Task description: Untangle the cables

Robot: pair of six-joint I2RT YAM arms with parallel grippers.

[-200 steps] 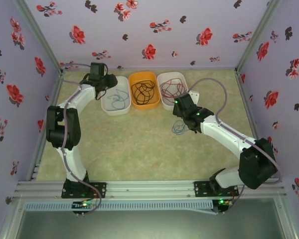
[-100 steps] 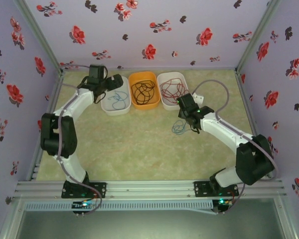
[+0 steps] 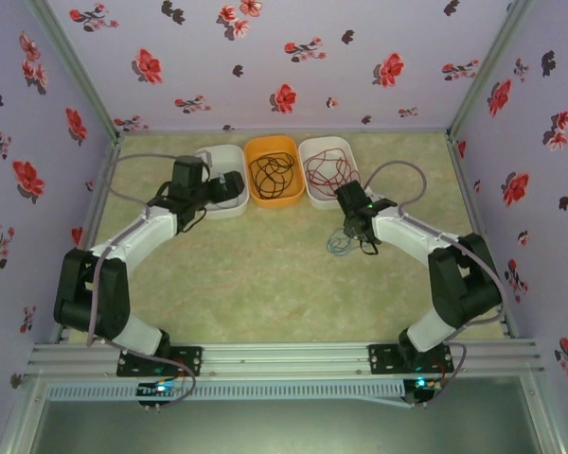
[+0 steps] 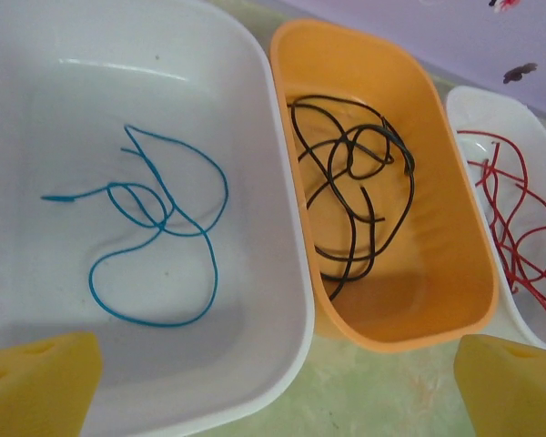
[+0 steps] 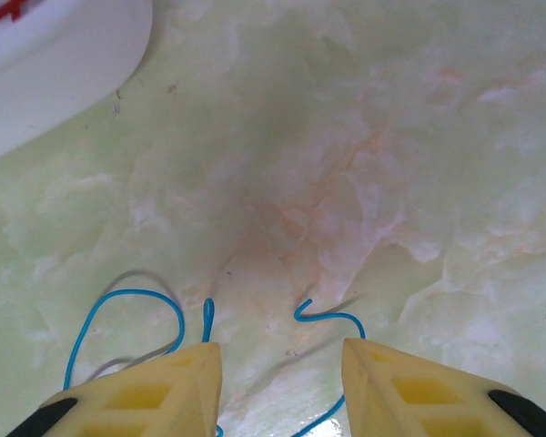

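At the left gripper (image 4: 273,401): gone from half-shut to fully spread within the last second, and drawn back toward 6 o'clock, still over the left white tub (image 4: 287,273). Nothing between the yellow fingertips (image 4: 36,382). Left behind in that tub, at 11 o'clock from the jaws: a blue cable (image 4: 155,237), loosely looped and alone. Most likely a finished drop. Further round at 1 o'clock, in the orange tub (image 4: 437,309), a black cable (image 4: 355,182). At 2 o'clock, in the right white tub (image 4: 491,118), a red cable (image 4: 519,228). No colours mixed in any tub.

At the right gripper (image 5: 282,382): down close to the table (image 5: 391,137), narrowed from wide to about half, with a clear gap between the pads (image 5: 136,391). Not pinching anything as far as can be seen. Around the jaws, a second blue cable (image 5: 118,309): a loop at 10 o'clock outside the 9 o'clock pad, a free end just above that pad's inner edge, and a hooked end running down into the gap beside the 3 o'clock pad. From above, on bare table at 6 o'clock from the right white tub. Probably closing for a pickup of the last loose strand, so late in the task.
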